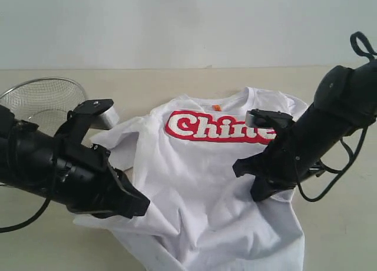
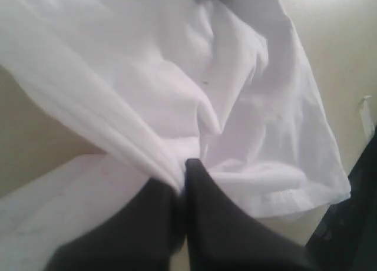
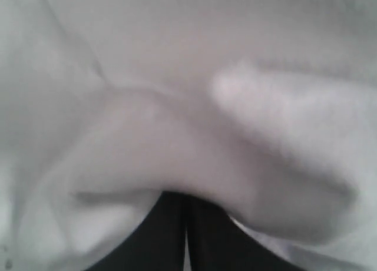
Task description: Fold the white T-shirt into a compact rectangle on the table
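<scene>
The shirt [image 1: 206, 182] lies chest-up and rumpled across the middle of the table [image 1: 341, 235], with its hem running out of the near edge of the exterior view. Red-and-white lettering [image 1: 203, 128] crosses the chest below an orange tag [image 1: 217, 107] at the collar. The right arm [image 1: 336, 112] hides the end of the word. The left gripper [image 2: 185, 165] has its jaws together, clamped on a gathered fold at the shirt's left edge. The right gripper [image 3: 185, 197], on the shirt's right side, has its jaws together on a bunch of cloth. A mesh basket [image 1: 41, 97] stands at the table's far left, partly behind the left arm [image 1: 47, 159].
</scene>
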`<state>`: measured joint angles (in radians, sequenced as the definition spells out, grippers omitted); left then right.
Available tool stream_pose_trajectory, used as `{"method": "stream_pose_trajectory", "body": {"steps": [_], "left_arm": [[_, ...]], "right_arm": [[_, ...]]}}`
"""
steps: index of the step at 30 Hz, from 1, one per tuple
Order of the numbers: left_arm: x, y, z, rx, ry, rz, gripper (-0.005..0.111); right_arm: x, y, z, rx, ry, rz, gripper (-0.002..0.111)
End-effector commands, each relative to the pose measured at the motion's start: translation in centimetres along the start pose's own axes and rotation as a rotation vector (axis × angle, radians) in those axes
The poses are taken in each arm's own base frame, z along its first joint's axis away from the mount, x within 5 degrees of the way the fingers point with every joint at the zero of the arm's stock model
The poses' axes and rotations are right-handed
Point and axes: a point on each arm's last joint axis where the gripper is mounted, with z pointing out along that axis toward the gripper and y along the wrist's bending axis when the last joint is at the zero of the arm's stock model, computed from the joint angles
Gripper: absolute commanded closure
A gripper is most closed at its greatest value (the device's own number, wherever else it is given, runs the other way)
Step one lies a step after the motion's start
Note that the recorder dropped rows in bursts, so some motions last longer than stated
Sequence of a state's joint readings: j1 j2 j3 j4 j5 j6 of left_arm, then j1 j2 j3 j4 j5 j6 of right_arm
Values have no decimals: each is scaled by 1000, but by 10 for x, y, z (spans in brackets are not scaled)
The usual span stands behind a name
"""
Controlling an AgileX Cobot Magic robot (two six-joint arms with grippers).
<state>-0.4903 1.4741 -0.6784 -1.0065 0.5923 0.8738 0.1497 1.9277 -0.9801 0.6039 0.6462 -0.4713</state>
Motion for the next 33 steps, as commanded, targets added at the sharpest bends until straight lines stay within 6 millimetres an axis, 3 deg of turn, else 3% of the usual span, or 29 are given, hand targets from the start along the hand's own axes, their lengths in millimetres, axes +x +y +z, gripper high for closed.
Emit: {"method": "stream_pose_trajectory", "body": {"steps": [1,12,17,26,30,33], "left_arm": [[4,-3,-3,-10,46,-4,102],[11,-1,-4,-25,118,-11,102],[17,3,-6,-80,180,-17,102],[20,4,-7,-98,213,-32,102],[20,4,-7,-94,218,-25,102],[20,3,-8,-91,218,-12,102]], "right_arm": [[-18,-10,14,60,-58,-36,108],[-45,1,1,4,-44,-79,108],[-43,11,-9,-74,68,-111,108],[-23,30,-40,-170,118,-116,108],[4,44,-56,-272,66,-102,108],[29,63,-57,-375,9,-166,108]]}}
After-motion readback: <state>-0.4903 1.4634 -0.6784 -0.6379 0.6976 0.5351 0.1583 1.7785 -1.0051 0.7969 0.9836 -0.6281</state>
